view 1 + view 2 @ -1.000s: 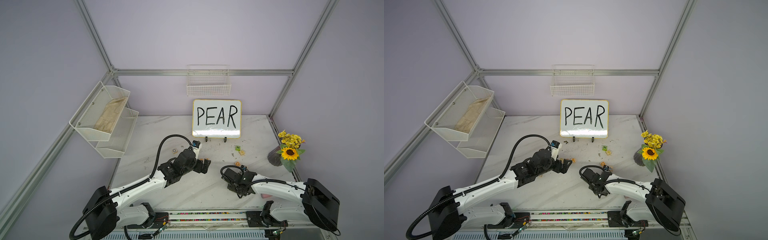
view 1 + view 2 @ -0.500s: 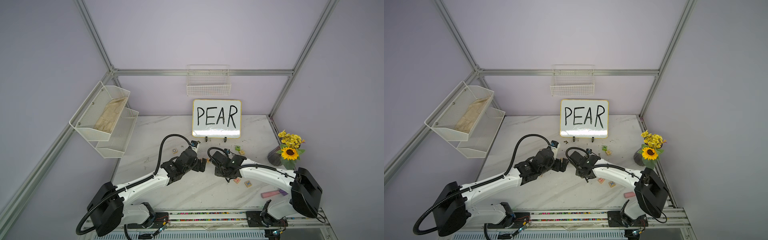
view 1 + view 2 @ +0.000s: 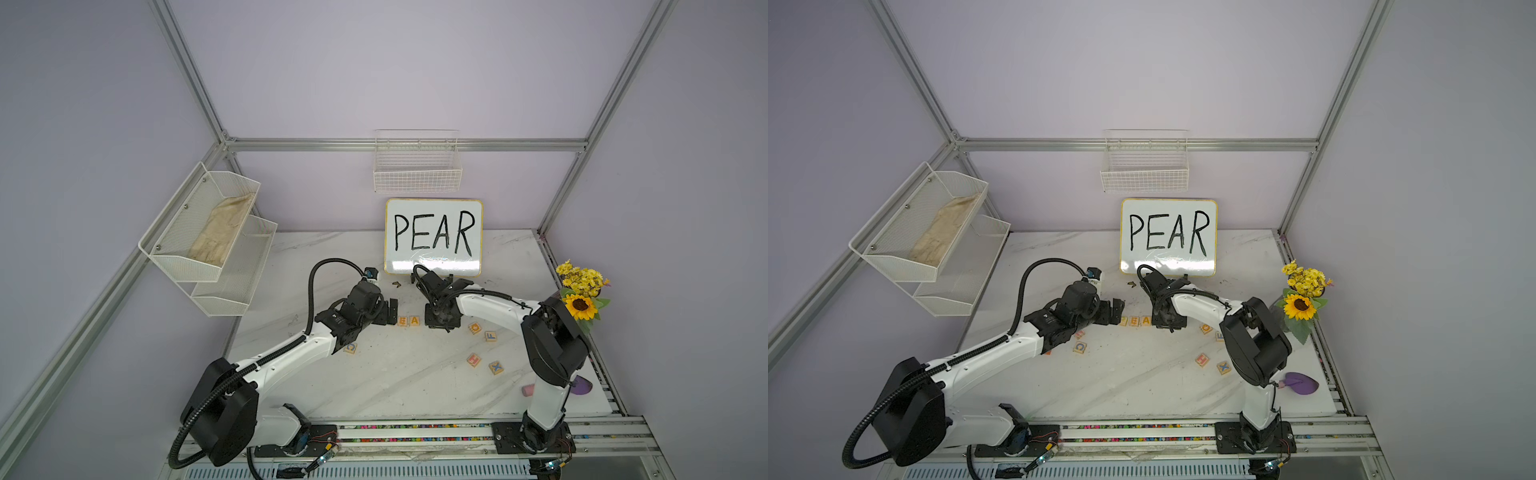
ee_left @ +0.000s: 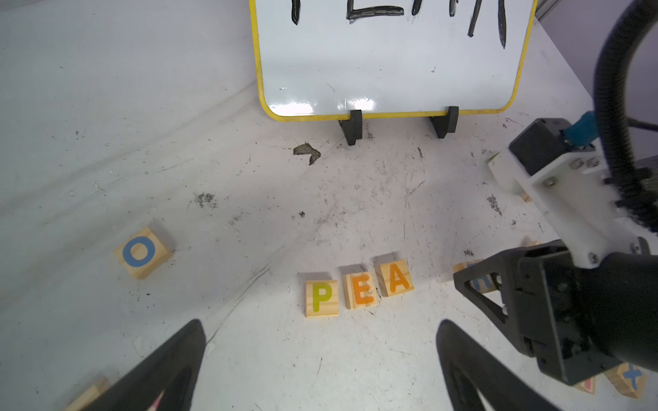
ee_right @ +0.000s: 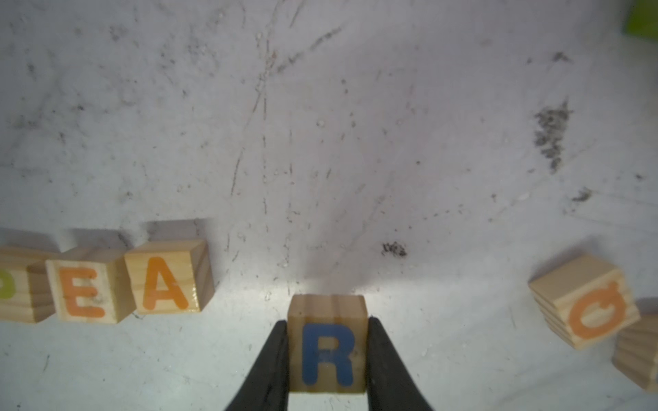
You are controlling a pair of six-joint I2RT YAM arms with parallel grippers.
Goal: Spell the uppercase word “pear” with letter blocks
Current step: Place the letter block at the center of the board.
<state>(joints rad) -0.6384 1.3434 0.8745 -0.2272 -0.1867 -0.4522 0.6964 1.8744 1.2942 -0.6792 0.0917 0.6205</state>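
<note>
Three letter blocks lie in a row in front of the whiteboard: lime green P, orange-red E and orange A, also seen in a top view as P, E and A. My right gripper is shut on the blue R block, low over the table, a gap to the right of the A. My left gripper is open and empty, just at the P end of the row. Both top views show the left gripper and right gripper flanking the row.
The whiteboard reading PEAR stands behind the row. Loose blocks lie around: blue O, orange Q, F, H, X, C. A flower vase stands at the right edge and a wire shelf hangs at left.
My right arm has swung from the front right in to the middle, bringing its shut gripper beside the A. The left arm has moved a little way to the left and toward the whiteboard.
</note>
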